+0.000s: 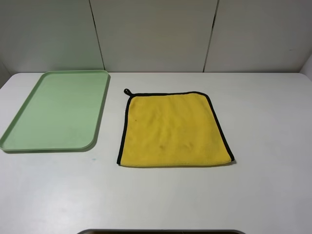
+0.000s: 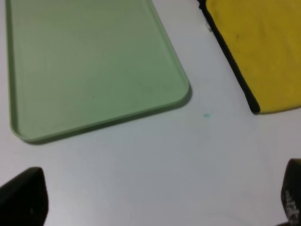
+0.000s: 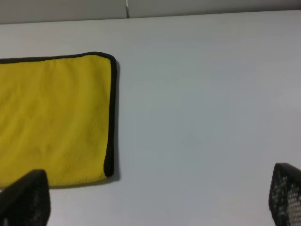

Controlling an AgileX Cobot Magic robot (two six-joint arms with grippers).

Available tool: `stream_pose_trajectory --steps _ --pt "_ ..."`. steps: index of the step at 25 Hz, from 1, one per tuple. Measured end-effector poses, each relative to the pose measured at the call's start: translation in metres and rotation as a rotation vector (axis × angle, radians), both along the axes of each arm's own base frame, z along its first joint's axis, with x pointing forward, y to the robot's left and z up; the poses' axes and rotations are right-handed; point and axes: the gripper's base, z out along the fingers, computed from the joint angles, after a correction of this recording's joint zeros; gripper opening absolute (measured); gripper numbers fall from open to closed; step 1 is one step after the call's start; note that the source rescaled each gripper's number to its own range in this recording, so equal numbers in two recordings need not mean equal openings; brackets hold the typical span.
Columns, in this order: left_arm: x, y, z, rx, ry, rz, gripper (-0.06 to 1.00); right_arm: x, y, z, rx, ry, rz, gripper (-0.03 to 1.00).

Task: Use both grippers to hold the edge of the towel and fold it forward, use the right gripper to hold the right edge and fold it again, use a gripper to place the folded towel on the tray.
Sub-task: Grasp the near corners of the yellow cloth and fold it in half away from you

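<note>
- The towel (image 1: 175,129) is plush cloth with a soft, matt nap (a few darker smudges show in the pile), edged in smooth black fabric binding (image 1: 221,130).
- The tray (image 1: 53,112) looks like smooth plastic with a faint satin sheen.
- The table (image 1: 156,195) is a smooth, matt white surface.
- The right gripper (image 3: 155,197) has matt black fingertips (image 3: 286,195), one with a fine mesh-like grain.

no readable text, labels, brands, numbers, signs

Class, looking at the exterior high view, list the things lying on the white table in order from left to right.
pale-green tray → yellow towel
</note>
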Motion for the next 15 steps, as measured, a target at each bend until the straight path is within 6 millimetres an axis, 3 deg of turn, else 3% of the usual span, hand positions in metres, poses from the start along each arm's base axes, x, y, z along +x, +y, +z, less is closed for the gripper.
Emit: stream_pose_trajectory --steps 15 --pt "0.0000 0.0000 0.0000 0.000 0.000 0.000 1.00 0.0000 0.0000 0.0000 0.001 0.000 0.000 1.00"
